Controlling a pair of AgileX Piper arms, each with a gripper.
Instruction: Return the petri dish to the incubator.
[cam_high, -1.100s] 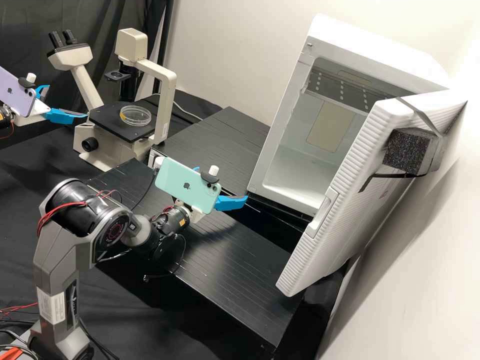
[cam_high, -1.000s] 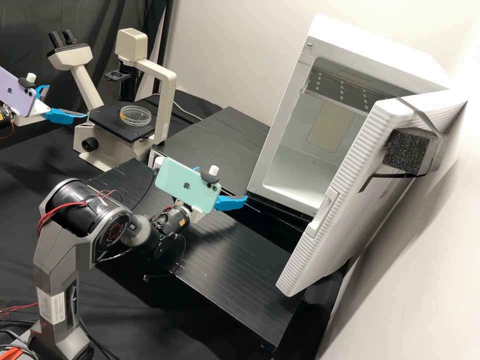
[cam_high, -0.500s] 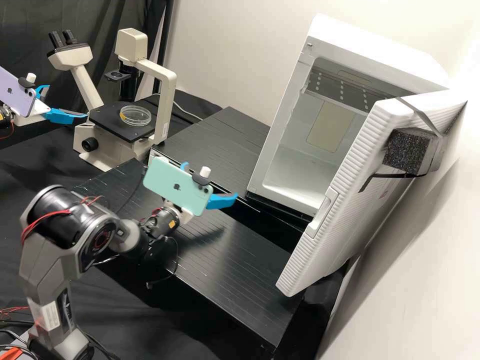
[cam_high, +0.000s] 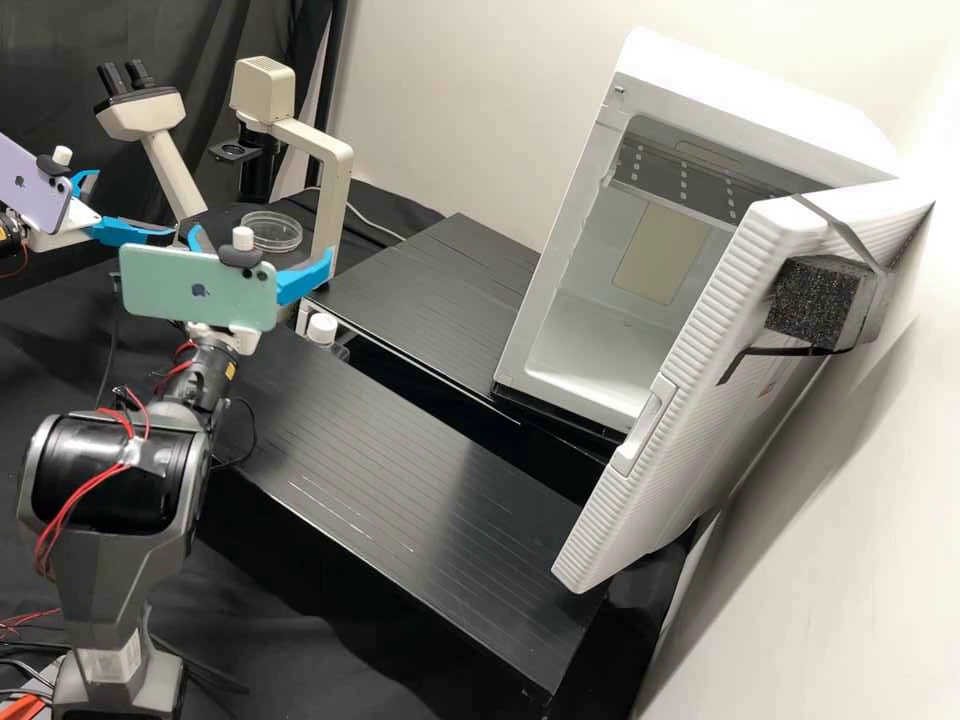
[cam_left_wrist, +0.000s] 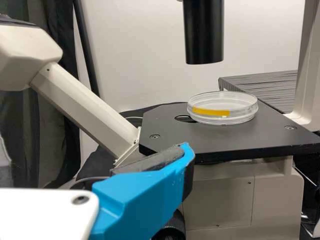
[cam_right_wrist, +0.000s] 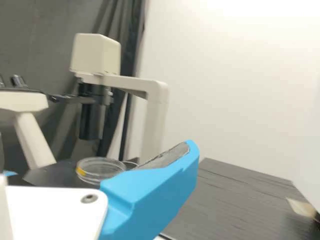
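Note:
In the high view the clear petri dish (cam_high: 272, 231) lies on the black stage of the microscope (cam_high: 325, 180). My right gripper (cam_high: 262, 243), under the green phone, stands open in front of the stage, its fingers spread and holding nothing. My left gripper (cam_high: 135, 203), under the purple phone, is open at the stage's left. The left wrist view has the dish (cam_left_wrist: 222, 108), with a yellow strip, beyond the left gripper (cam_left_wrist: 142, 200). Past the right gripper (cam_right_wrist: 155, 190) the right wrist view shows the dish (cam_right_wrist: 99, 170), partly behind a finger. The incubator (cam_high: 760, 110) stands open at right.
The incubator's door (cam_high: 740, 360) juts towards the front on its right. A slotted black platform (cam_high: 430, 520) spans the foreground; another (cam_high: 430, 290) runs from microscope to incubator. A white-capped bottle (cam_high: 322, 328) stands at the gap between them. Microscope eyepieces (cam_high: 125, 78) rise behind the left gripper.
The right arm has swung left, carrying its open gripper from in front of the incubator to just before the microscope stage. Left arm, dish and incubator are unmoved.

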